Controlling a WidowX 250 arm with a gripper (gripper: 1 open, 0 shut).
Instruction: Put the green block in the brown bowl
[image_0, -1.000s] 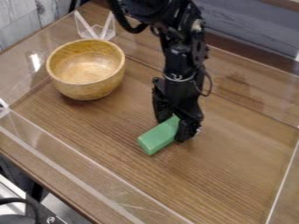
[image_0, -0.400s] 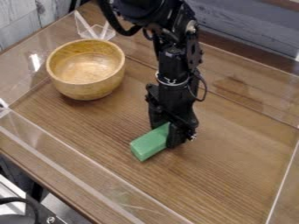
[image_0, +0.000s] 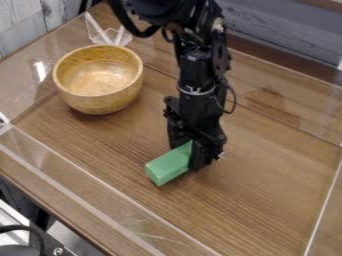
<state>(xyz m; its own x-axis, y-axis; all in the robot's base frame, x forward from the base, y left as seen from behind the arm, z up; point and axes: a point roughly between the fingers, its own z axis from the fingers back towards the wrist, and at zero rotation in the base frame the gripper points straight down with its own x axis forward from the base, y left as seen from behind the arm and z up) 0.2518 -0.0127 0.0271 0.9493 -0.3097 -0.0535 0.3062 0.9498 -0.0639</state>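
Note:
The green block (image_0: 166, 167) is a short bright-green bar near the middle of the wooden table. Its far right end sits between the fingers of my black gripper (image_0: 201, 157), which points straight down and is shut on it. That end looks slightly raised, while the near left end is low over the wood; the jaws hide the gripped part. The brown bowl (image_0: 99, 78) stands upright and empty at the back left, well away from the gripper.
A clear plastic wall (image_0: 80, 190) runs along the table's front and left edges. A clear, pale object (image_0: 112, 30) stands just behind the bowl. Bare wood (image_0: 274, 150) stretches to the right of the arm.
The jaws, open around the block a second ago, have closed on its end. The block has shifted a little to the left and toward the camera with the gripper.

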